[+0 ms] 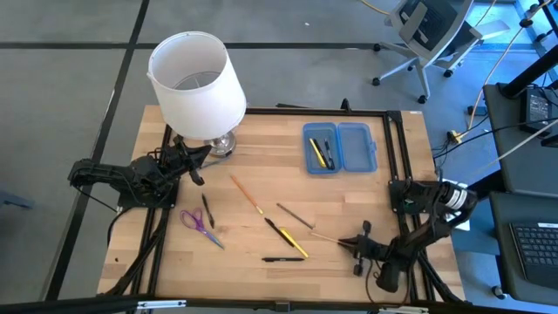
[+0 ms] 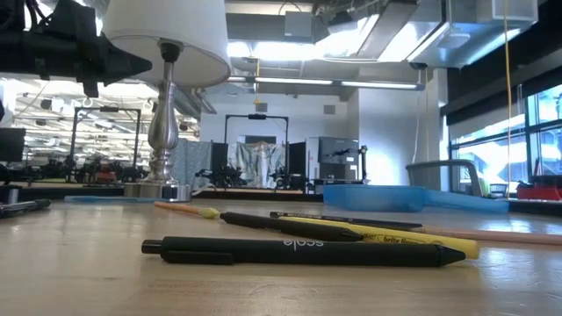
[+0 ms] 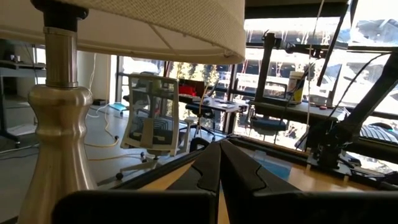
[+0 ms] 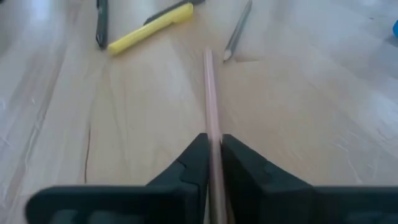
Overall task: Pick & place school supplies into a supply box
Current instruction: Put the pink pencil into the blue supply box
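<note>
right claw (image 4: 214,163): clamped on thin tan pencil (image 4: 210,93) | left claw (image 3: 219,169): closed, empty | table (image 1: 349,209): wood

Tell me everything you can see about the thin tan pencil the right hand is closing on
The tan pencil is a thin, plain, pale wooden-looking stick lying flat on the wooden table near its front right corner. One end runs between the fingers of the right hand, which are closed against its sides. The other end points toward a grey pencil without touching it. In the high view it shows as a faint pale line left of that hand.
</note>
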Tool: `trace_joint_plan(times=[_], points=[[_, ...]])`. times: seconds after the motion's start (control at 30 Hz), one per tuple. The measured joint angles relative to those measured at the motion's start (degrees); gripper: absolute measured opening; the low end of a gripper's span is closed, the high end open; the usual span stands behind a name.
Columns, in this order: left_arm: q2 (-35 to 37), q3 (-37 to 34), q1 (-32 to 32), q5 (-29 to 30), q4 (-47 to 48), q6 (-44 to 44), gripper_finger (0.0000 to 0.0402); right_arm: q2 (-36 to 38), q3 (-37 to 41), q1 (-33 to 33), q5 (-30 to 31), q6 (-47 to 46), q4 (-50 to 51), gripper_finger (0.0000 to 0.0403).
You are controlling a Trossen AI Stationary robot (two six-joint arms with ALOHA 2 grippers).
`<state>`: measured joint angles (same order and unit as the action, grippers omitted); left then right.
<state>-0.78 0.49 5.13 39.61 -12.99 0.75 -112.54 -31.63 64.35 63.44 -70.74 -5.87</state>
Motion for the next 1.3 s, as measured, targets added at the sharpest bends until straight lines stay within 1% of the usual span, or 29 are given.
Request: trace_joint_plan(times=[0.07, 0.17, 0.27, 0.43, 0.53, 0.6, 0.77, 0.87, 0.97, 1.1, 1.3], points=[[-0.02, 0.0, 0.0, 0.0, 0.01, 0.01, 0.0004, -0.64, 0.67, 0.12, 1.3, 0.79, -2.2, 0.0062], [0.0, 0.0, 0.01, -0.13, 0.0, 0.07, 0.0004, -1.14, 1.06, -0.31, 1.85, 0.13, -2.82, 0.0053], [0.0, 0.0, 0.0, -0.15, 0.0, 0.11, 0.0004, -1.13, 1.22, -0.93, 1.73, -0.54, -3.21, 0.0045], [0.0, 0.0, 0.01, -0.16, 0.0, 0.08, 0.0004, -1.13, 1.41, -1.04, 1.34, 0.5, -4.5, 0.0045], [0.0, 0.0, 0.0, -0.17, 0.0, 0.07, 0.0004, -1.13, 1.56, -0.82, 1.34, 0.5, -5.34, 0.0035], [-0.02, 0.0, 0.02, -0.17, -0.02, 0.09, 0.0004, -1.04, 1.56, -0.82, 1.4, 0.55, -5.35, 0.0028], [0.0, 0.0, 0.01, -0.22, -0.02, 0.11, 0.0004, -1.05, 1.56, -0.82, 1.93, 0.97, -5.33, 0.0028], [-0.02, 0.0, 0.0, -0.22, -0.02, 0.11, 0.0004, -0.98, 1.56, -0.82, 2.23, 0.68, -5.17, 0.0038], [0.0, 0.0, 0.01, -0.25, -0.02, 0.09, 0.0004, -0.19, 1.56, -0.82, 1.47, 0.67, -3.67, 0.0041], [0.0, 0.0, 0.01, -0.25, -0.02, 0.11, 0.0004, 1.15, 1.56, -0.86, 0.59, 0.74, -1.25, 0.0027], [0.0, 0.0, 0.0, -0.24, -0.02, 0.04, 0.0004, 3.42, 1.74, -1.31, -0.88, -1.23, -0.94, 0.0027]])
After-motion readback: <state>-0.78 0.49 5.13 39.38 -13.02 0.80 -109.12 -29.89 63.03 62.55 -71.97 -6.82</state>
